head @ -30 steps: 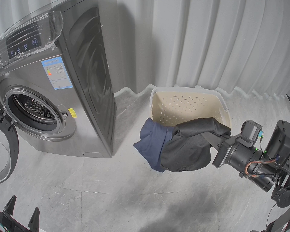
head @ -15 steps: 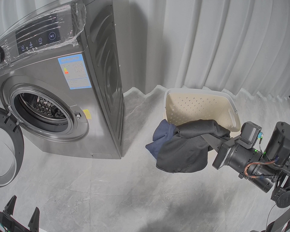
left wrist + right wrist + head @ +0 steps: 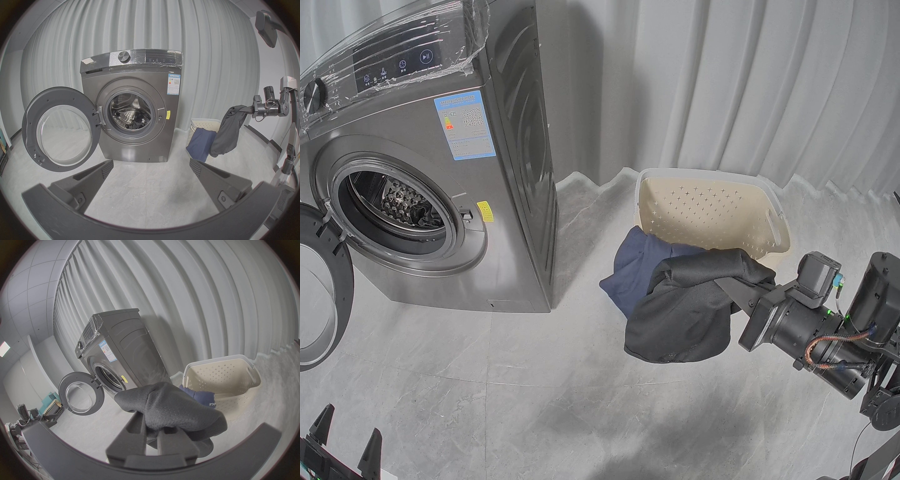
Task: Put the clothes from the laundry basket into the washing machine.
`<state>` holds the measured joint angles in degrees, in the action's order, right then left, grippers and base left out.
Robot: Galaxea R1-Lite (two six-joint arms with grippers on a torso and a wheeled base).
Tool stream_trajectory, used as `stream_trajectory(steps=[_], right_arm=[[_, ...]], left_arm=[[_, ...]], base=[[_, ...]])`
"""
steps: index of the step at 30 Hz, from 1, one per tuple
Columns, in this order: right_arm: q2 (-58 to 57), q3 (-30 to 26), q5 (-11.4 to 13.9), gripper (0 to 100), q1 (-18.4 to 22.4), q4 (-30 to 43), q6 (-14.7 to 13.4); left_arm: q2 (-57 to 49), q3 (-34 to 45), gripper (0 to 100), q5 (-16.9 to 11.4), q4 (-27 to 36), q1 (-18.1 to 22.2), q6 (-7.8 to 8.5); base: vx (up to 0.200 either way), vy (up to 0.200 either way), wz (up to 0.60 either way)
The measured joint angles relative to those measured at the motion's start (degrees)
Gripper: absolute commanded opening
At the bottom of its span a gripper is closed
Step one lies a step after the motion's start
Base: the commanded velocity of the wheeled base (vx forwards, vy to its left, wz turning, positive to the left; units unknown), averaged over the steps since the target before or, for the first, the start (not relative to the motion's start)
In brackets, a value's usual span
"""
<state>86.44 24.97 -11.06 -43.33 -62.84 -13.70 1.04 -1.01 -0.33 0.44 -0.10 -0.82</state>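
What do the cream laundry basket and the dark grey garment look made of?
Cream laundry basket: apparently moulded plastic, matte, with rigid walls and punched star-shaped holes. Dark grey garment: soft matte fabric, probably knit, draping in folds over the right gripper.

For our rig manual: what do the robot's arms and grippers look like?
The right arm is a black cylinder with a boxy grey camera, a looped copper-braided cable and green lights. The left gripper has two dark, wedge-shaped fingers with ribbed pads.
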Motion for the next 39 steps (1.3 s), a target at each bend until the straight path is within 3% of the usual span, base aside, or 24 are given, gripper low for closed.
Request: stream_trajectory(steps=[22, 31, 39], right_arm=[[0.0, -0.1, 0.0, 0, 0.0, 0.0, -0.1], [0.0, 0.0, 0.0, 0, 0.0, 0.0, -0.1], [0.0, -0.1, 0.0, 0, 0.1, 0.0, -0.1]], left_arm=[[0.0, 0.0, 100, 0.0, 0.0, 0.0, -0.05], [0.0, 0.0, 100, 0.0, 0.0, 0.0, 0.0], [0.0, 0.0, 100, 0.0, 0.0, 0.0, -0.05]], base=[[0.0, 0.2, 0.0], [0.0, 0.0, 0.0], [-0.15, 0.0, 0.0]])
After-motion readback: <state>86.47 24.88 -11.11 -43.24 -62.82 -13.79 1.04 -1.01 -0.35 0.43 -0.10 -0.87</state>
